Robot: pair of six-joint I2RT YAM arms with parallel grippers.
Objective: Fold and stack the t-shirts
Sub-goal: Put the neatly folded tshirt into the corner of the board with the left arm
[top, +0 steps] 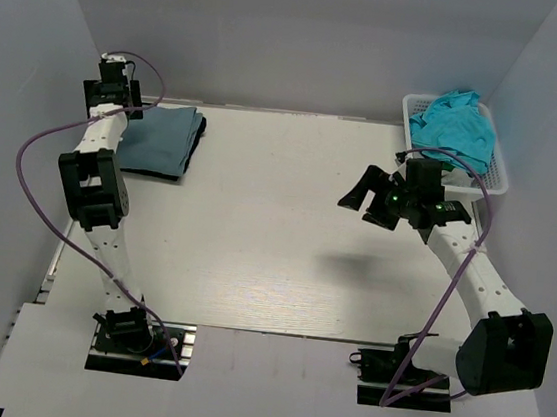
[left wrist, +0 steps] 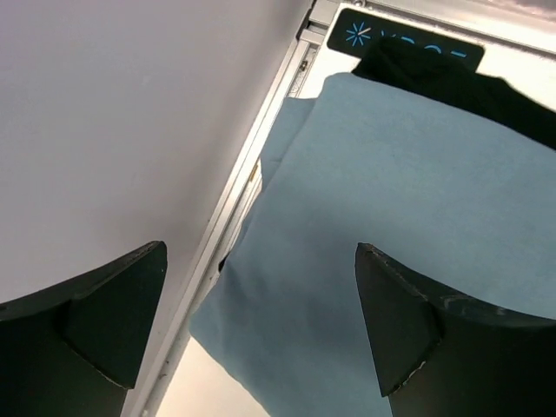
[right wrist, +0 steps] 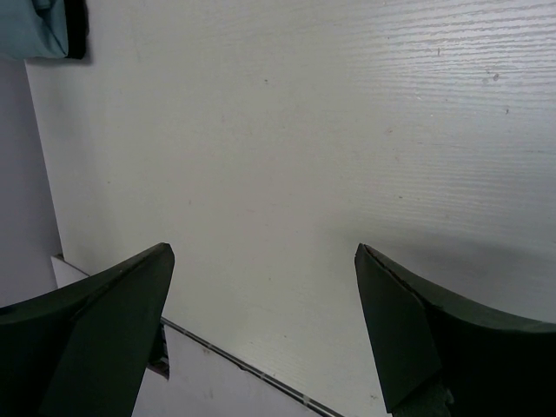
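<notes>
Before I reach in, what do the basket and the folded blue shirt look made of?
Basket: probably white moulded plastic, judging by its stiff lattice walls. Slate-blue t-shirt: soft matte cloth, possibly cotton; it lies in limp layers with rounded folds.

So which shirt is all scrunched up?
The turquoise shirt, crumpled in the white basket at the far right. The slate-blue shirt is folded flat on top of the black shirt at the far left.
</notes>
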